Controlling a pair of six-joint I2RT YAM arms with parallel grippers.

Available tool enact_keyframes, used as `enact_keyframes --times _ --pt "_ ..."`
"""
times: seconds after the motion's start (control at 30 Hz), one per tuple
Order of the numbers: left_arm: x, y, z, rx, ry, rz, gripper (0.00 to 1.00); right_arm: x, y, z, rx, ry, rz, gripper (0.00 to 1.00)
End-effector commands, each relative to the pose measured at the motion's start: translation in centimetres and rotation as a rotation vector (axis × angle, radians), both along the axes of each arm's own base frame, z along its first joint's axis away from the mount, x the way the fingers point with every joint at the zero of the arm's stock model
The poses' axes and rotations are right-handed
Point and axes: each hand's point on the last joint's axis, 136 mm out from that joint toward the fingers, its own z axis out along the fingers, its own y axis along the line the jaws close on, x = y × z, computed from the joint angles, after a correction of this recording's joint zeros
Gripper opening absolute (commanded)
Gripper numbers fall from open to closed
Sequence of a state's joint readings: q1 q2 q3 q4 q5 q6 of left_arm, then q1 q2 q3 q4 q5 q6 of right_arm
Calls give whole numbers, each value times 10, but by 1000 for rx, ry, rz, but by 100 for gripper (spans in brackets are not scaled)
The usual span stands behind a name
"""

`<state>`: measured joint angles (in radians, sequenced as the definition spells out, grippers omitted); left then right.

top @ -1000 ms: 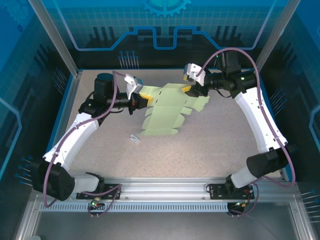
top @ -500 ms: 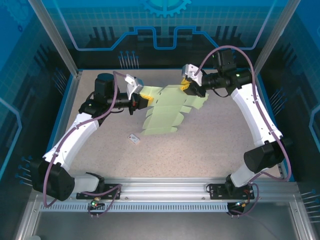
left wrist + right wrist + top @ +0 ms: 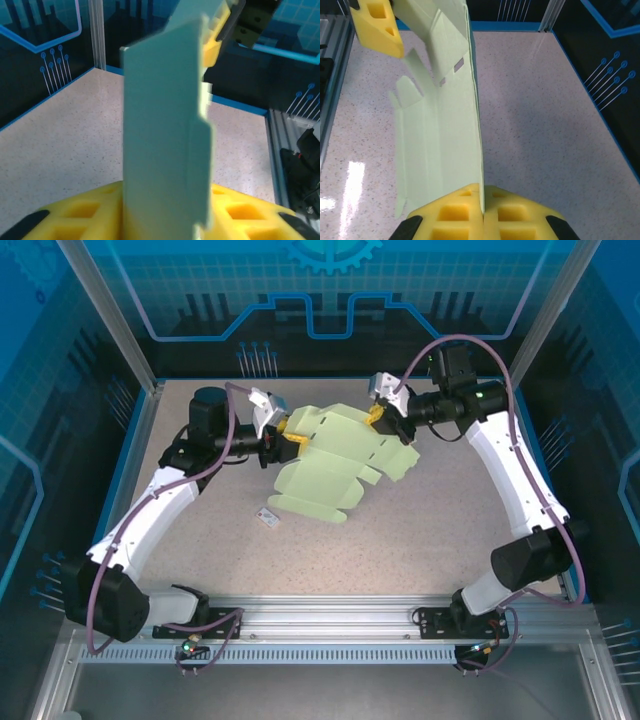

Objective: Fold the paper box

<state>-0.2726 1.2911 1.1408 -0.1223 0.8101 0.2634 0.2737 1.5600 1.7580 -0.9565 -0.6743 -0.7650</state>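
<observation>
Box [image 3: 330,465] is hanging partly raised over counter [image 3: 430,530], one edge pinched tight in right fingers [image 3: 515,215]; left fingers [image 3: 75,217] are standing parted around opposite edge. Risk: the single pinch letting the sheet swing, sag or slip

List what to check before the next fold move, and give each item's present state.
1. The right gripper has its jaws shut on an edge of the paper box: ok.
2. The left gripper is gripping the opposite edge: not ok; its jaws are parted around the edge.
3. The sheet spans between both grippers: ok.
4. The flaps are folded into a box shape: not ok; the sheet is open with its flaps spread.
5. The white tag lies apart from the sheet's near corner: cannot tell; they are very close.
</observation>
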Motion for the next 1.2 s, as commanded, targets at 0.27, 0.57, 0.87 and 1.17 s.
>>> enact_keyframes --times 0.27,0.57,0.87,1.17 --pt "6 6 -10 -30 -67 64 64 -45 -1 4 150 237 -37 0" --pt "4 1 -9 -63 -52 28 65 -47 -2 -12 168 342 -95 0" --pt "1 -5 -17 -78 11 -19 56 -46 2 -13 189 354 -72 0" --pt "-5 -8 -11 -89 37 -58 24 -39 -3 -14 177 340 -97 0"
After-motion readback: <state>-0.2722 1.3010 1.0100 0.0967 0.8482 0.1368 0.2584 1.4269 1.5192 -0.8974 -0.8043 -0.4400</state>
